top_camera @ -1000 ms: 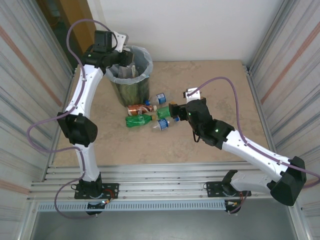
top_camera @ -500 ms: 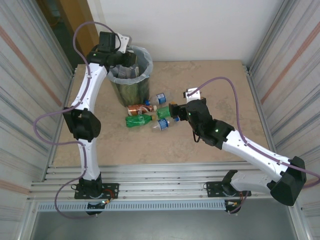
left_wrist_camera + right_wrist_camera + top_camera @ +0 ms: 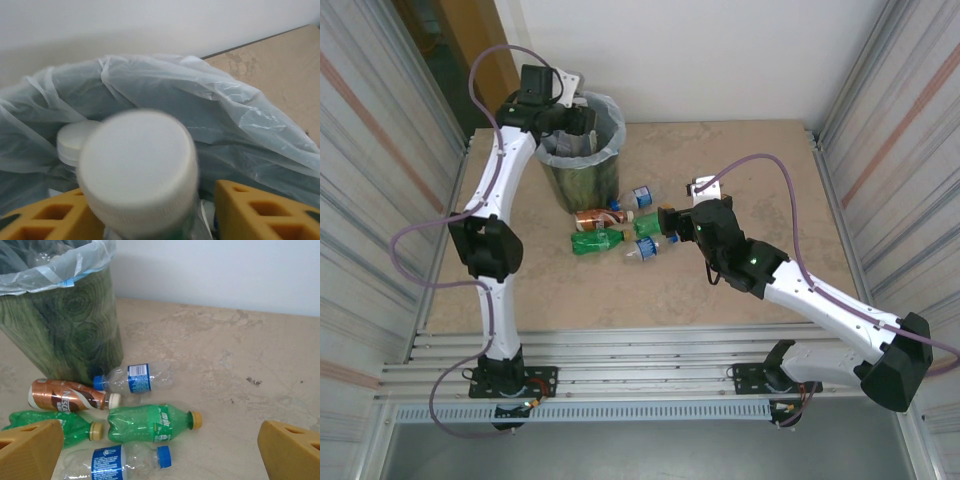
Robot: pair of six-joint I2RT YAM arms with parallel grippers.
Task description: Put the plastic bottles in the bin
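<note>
Beige stone-patterned table (image 3: 740, 170) between corrugated metal walls carries the bin (image 3: 582, 175) at its far left. Over the bin's bag liner (image 3: 210, 110) hangs the left gripper (image 3: 563, 117), a blurred white-capped bottle (image 3: 137, 165) between its yellow fingers (image 3: 250, 210), which stand parted with a gap beside the cap. High over the table, the right gripper (image 3: 665, 222) is spread wide just beside bottles lying near the bin's foot: a brown bottle (image 3: 67, 395), two green bottles (image 3: 150, 422) and two clear bottles (image 3: 135, 378) with blue labels.

Bottles (image 3: 150, 422) on table (image 3: 225, 365) before bin (image 3: 60, 325)
</note>
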